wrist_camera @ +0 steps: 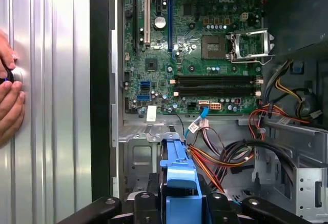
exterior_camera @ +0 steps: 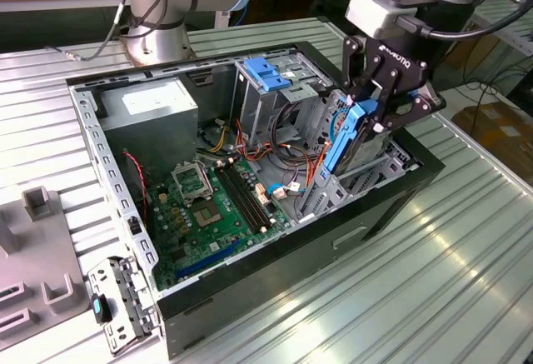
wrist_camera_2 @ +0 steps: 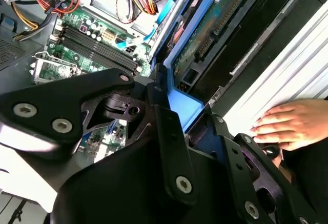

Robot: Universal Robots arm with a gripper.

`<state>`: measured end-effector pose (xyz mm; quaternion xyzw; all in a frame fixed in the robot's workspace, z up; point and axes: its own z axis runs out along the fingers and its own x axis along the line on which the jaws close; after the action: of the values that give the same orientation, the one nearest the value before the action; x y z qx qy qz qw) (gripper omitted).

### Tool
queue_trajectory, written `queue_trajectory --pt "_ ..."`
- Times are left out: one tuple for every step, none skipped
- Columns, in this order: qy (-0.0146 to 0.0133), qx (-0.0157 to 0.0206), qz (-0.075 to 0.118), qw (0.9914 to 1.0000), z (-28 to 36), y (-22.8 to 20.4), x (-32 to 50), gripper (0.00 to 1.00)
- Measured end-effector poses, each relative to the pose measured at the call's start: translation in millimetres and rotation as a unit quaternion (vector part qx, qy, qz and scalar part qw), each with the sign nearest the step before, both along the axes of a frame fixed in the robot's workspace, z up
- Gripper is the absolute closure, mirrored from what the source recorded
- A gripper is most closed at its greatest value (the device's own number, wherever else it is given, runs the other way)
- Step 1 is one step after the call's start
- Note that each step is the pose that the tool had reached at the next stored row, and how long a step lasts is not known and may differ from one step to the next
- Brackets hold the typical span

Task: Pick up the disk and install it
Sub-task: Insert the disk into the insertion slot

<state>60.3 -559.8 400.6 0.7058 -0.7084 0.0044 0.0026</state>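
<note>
Fingertips closed on the disk (exterior_camera: 343, 143) over the drive cage (exterior_camera: 372, 174)

The gripper (exterior_camera: 366, 118) pinches the disk by its bright blue side rails, one black finger on each flank, as the first wrist view shows. The disk hangs tilted, its lower end dipping towards the drive cage at the corner of the computer case (exterior_camera: 391, 206) on the exterior view's right. Whether it touches the cage metal cannot be told. In the second wrist view the blue rail frames the disk's own green circuit board (wrist_camera_2: 215, 14).

Just past the disk, a tangle of red, orange and black cables (wrist_camera: 225, 152) runs across the case floor. Beyond them lies the green motherboard (exterior_camera: 208, 206) with its black memory slots and silver processor socket. Further in, a flat blue latch plate (exterior_camera: 266, 72) tops the upright bay, and the grey power-supply box (exterior_camera: 154, 106) fills the far corner.

Outside the case, a person's hand (wrist_camera_2: 297, 124) rests on the ribbed metal table (exterior_camera: 433, 297), close to the case wall. A loose metal bracket (exterior_camera: 125, 293) lies beside the case on the exterior view's left. The arm's base (exterior_camera: 158, 14) stands behind the case.
</note>
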Motion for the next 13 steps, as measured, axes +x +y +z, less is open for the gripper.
queue_trajectory --pt "0.0 0.0 0.0 1.0 -2.6 0.0 0.0 0.63" --pt "0.0 0.0 0.0 1.0 -5.2 0.0 0.1 0.63" --pt "0.0 0.0 0.0 1.0 -6.7 0.0 0.1 0.63" --pt "0.0 0.0 0.0 1.0 -8.4 0.0 0.0 0.63" --pt "0.0 0.0 0.0 1.0 -10.4 0.0 0.0 0.63" --pt "0.0 0.0 0.0 1.0 -11.7 0.0 0.1 0.63" --pt "0.0 0.0 0.0 1.0 -14.9 0.0 0.1 0.63" --pt "0.0 -0.0002 0.0 1.0 -16.9 0.0 0.1 0.63" --pt "0.0 -0.0005 0.0 1.0 -17.2 0.0 0.1 0.63" --pt "0.0 -0.0005 0.0 1.0 -17.2 0.0 0.1 0.63" --pt "0.0 -0.0006 0.0 1.0 -17.2 0.0 0.1 0.63" --pt "0.0 -0.0006 0.0 1.0 -17.2 0.0 0.1 0.62" --pt "0.0 -0.0005 0.0 1.0 -17.3 0.0 0.1 0.62"
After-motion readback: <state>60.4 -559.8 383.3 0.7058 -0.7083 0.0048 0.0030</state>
